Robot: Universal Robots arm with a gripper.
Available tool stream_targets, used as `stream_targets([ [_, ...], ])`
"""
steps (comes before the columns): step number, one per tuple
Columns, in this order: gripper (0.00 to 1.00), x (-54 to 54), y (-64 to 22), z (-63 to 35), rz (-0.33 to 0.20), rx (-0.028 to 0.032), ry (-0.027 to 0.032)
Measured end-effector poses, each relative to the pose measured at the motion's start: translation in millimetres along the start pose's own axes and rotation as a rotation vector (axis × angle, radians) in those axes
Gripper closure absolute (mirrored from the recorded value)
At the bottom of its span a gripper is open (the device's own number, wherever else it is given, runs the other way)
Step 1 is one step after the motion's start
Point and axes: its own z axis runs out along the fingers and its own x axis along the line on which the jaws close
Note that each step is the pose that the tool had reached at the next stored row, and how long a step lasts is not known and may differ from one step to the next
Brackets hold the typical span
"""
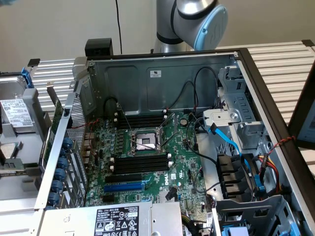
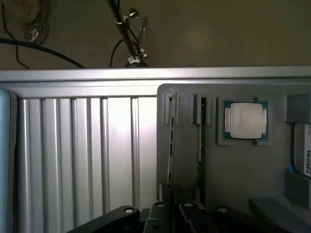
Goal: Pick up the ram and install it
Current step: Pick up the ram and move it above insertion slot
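Looking down on a grey tray [image 2: 243,170] lying on a ribbed metal table [image 2: 87,155], with the tray's rim running straight beside the bare ribs and leaving open room on that side. Seeing the ram stick [image 2: 171,141] standing on edge in the groove nearest that rim: long, thin, green, turning its narrow edge toward the camera, apart from a second stick [image 2: 200,141] in the next groove. Finding a processor chip [image 2: 245,120] lying flat just past those, and a hard drive [image 2: 303,155] near the tray's other side. Noticing the pincer [image 2: 173,196] hanging over one end of the ram stick, with dark links crossing that end; not being able to tell the width of its opening, nor any touch on the stick. In the exterior view, looking into an open computer case [image 1: 133,83] walled all round, with black slots [image 1: 140,163] on both sides of the socket [image 1: 145,141], a blue slot [image 1: 123,187] nearer the power supply [image 1: 118,221], a blue cable [image 1: 227,140] toward the exterior view's right, and the arm [image 1: 192,19] rising behind the back wall.
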Motion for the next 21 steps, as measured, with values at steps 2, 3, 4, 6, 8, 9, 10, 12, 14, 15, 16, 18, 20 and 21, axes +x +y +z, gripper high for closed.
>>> stream_targets([
  [2,0.87,1.1,-0.4,-9.0,-0.003,-0.0001,0.0],
  [3,0.87,1.8,-0.7,-13.6,-0.006,0.0001,-0.0001],
  [4,0.87,2.7,-1.0,-18.4,-0.009,-0.0001,-0.0003],
  [6,0.87,4.8,-1.6,-27.4,-0.016,0.0,-0.0021],
  [8,0.87,6.7,-2.2,-36.6,-0.026,0.0001,-0.0058],
  [9,0.87,7.5,-2.4,-40.9,-0.03,-0.0002,-0.0083],
  [10,0.87,8.4,-2.6,-45.3,-0.036,-0.0001,-0.012],
  [12,0.87,10.2,-3.1,-53.4,-0.048,-0.0003,-0.0245],
  [14,0.87,12.3,-3.6,-59.6,-0.057,-0.0004,-0.042],
  [15,0.87,13.2,-4.2,-62.6,-0.06,-0.0006,-0.0497],
  [16,0.87,14.0,-4.8,-65.6,-0.062,-0.0006,-0.0572],
  [18,0.87,15.1,-7.2,-71.8,-0.064,-0.0005,-0.0678],
  [20,0.87,15.9,-12.0,-76.7,-0.065,-0.0007,-0.0702],
  [21,0.87,16.3,-15.7,-78.6,-0.065,-0.0016,-0.0702],
])
